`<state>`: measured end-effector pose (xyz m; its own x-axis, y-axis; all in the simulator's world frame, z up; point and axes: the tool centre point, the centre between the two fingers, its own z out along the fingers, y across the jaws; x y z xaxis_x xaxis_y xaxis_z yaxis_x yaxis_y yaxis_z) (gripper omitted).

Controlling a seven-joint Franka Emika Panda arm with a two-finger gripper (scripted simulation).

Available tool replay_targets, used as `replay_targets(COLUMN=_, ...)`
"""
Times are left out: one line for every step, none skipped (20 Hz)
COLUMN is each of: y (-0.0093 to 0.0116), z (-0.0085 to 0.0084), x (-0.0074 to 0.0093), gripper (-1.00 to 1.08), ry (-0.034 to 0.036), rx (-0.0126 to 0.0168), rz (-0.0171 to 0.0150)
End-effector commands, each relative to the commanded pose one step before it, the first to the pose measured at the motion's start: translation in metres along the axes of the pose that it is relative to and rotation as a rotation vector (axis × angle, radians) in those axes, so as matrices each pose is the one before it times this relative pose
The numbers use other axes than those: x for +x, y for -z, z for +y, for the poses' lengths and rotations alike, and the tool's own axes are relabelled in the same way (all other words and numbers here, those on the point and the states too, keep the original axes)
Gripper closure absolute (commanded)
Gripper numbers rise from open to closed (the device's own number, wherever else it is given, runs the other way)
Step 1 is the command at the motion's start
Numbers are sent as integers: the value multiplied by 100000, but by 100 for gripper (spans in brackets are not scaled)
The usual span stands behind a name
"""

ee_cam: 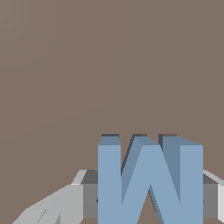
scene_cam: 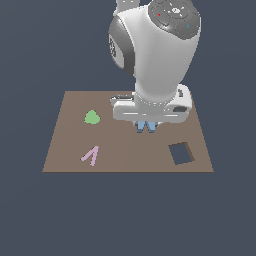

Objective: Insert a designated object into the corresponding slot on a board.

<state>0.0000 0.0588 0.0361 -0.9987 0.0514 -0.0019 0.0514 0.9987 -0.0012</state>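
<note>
While the white arm point(scene_cam: 155, 50) fills the upper middle of the exterior view, the brown board point(scene_cam: 70, 135) spreads beneath it as a flat rectangle against a dark grey-blue ground. The arm reaches straight down over the board's middle, its wide wrist block hiding much of the far half.

Toward the exterior view's right, near the board's front edge, sits a dark square hole point(scene_cam: 181, 153). The M-shaped slot can be seen only in part, as dark edges around the block's strokes in the wrist view.

Below the wrist block, the gripper point(scene_cam: 146, 125) is clenched on the blue letter block point(scene_cam: 146, 126), whose two lower tips poke out beneath the grey fingers, close above or touching the board; which of the two cannot be told. In the wrist view the block point(ee_cam: 151, 183) stands upright between the fingers point(ee_cam: 89, 199), which press against its flat sides, with bare brown board surface filling most of the rest of that picture.

A green blob point(scene_cam: 92, 117) lies on the board toward the exterior view's left, well apart from the gripper. Nearer the front edge on that same side, a pink A-shaped piece point(scene_cam: 91, 155) lies flat.
</note>
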Motion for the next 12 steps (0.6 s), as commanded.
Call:
replay_targets(y=-522, z=30, x=22, gripper=108, ry=-127, rx=66, rz=37)
replay_targets(y=-56, z=11, x=1, gripper=108, ry=0, rx=0, rz=0)
replay_targets(y=0, z=0, x=0, gripper=-92, ry=0, rx=0, rz=0)
replay_targets(y=0, z=0, x=0, gripper=-92, ry=0, rx=0, rz=0)
replay_targets(y=0, z=0, x=0, gripper=-92, ry=0, rx=0, rz=0)
replay_targets(y=0, z=0, x=0, gripper=-92, ry=0, rx=0, rz=0)
replay_targets(y=0, z=0, x=0, gripper=-92, ry=0, rx=0, rz=0)
replay_targets(y=0, z=0, x=0, gripper=-92, ry=0, rx=0, rz=0)
replay_targets(y=0, z=0, x=0, gripper=-92, ry=0, rx=0, rz=0)
replay_targets(y=0, z=0, x=0, gripper=-92, ry=0, rx=0, rz=0)
replay_targets(y=0, z=0, x=0, gripper=-92, ry=0, rx=0, rz=0)
replay_targets(y=0, z=0, x=0, gripper=-92, ry=0, rx=0, rz=0)
